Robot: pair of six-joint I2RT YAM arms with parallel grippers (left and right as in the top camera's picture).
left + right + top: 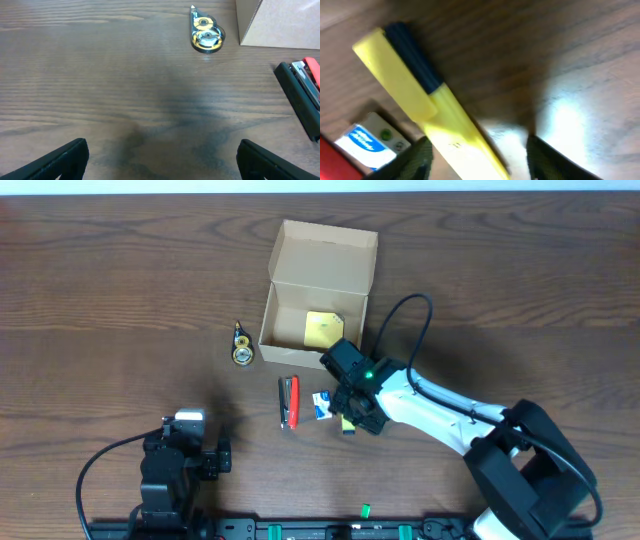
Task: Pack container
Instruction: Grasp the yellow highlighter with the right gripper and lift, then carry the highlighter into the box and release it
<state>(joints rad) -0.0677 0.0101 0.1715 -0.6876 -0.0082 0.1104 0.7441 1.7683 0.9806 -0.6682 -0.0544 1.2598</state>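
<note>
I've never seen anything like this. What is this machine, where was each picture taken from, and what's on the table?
It is two robot arms at a wooden table. One picture looks down from above; the other two come from a camera on each wrist. On the table lie an open cardboard box with a yellow sticky pad inside, a correction tape, a red-and-black stapler, a small blue-and-white item and a yellow highlighter. The left gripper is open and empty. The right gripper straddles the highlighter, not yet clamped.

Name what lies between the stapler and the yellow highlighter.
A small white-and-blue block lies there; the overhead and right wrist views show it.
</note>
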